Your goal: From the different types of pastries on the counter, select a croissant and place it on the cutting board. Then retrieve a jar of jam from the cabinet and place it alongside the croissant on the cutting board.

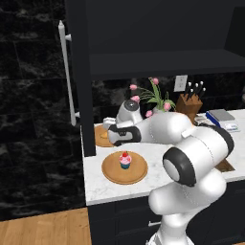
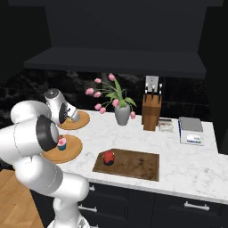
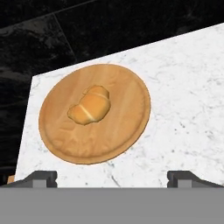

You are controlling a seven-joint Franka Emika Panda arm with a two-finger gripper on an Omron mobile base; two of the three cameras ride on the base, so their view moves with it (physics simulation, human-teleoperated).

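Croissant (image 3: 89, 110) on a round wooden plate (image 3: 127, 131) waits as we bring our gripper (image 3: 112, 177) in above it, fingertips spread wide with nothing between them. The pastry lies near the plate's centre in the hand view, golden-brown and lumpy, its curved body running on a slant across the frame, one end toward the upper right and the other toward the lower left.

The plate sits on the white marble counter (image 3: 188, 87), close to the black wall behind. From the right base view we see a second round plate (image 2: 73, 151) nearer the counter's front edge carrying the pink-frosted cupcake (image 2: 61, 143), which we leave alone. Further along lies the dark cutting board (image 2: 138, 164), and a small dark red jar of jam (image 2: 108, 157) appears to stand on it already, near its left end. A vase of pink tulips (image 2: 120, 107) and a knife block (image 2: 151, 111) stand behind the board.

We judge the croissant to be light, soft and easily crushed, with a flaky crust that could crumble under a hard squeeze. Its surface should not be slippery. The best hold, in our view, is across the thick middle of the crescent, the fingers set on either side of its narrow width rather than on the thin tips, and closed only gently. The shallow plate rim should not obstruct a descent from above, but the fingertips must stop short of the wood.
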